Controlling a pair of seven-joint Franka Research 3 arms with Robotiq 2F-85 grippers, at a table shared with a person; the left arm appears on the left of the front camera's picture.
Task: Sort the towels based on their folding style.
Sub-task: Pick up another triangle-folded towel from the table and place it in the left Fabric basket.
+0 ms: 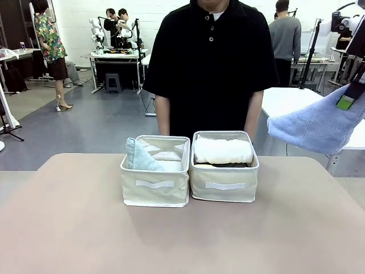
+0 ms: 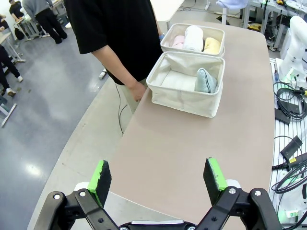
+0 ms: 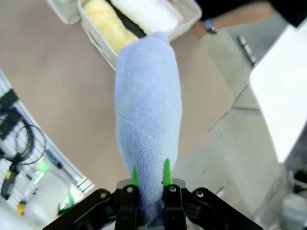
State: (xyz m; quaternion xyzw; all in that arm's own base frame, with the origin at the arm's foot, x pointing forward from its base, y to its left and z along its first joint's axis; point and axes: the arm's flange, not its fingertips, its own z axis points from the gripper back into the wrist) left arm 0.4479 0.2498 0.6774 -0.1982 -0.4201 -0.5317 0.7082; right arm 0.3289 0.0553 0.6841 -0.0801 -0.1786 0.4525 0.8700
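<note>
High at the right of the front view, my right gripper (image 1: 347, 101) is shut on the light blue towel (image 1: 317, 127), which hangs out over the table's right edge. In the right wrist view that light blue towel (image 3: 148, 110) sits pinched between the pads of the right gripper (image 3: 149, 175). The pale grey-green cone towel (image 1: 139, 156) leans in the left bin (image 1: 154, 191). The right bin (image 1: 223, 191) holds the white roll (image 1: 222, 151) on top of a dark grey one (image 1: 228, 165); the yellow roll (image 3: 110, 21) and pink roll (image 2: 178, 42) lie there too. My left gripper (image 2: 157, 175) is open above the table's left end.
A person in black stands right behind the bins, one hand (image 2: 139, 91) hanging at the table's far edge. The tan tabletop (image 1: 182, 240) in front of the bins is bare. Cables and the other arm's base (image 2: 292, 52) lie along the robot's side.
</note>
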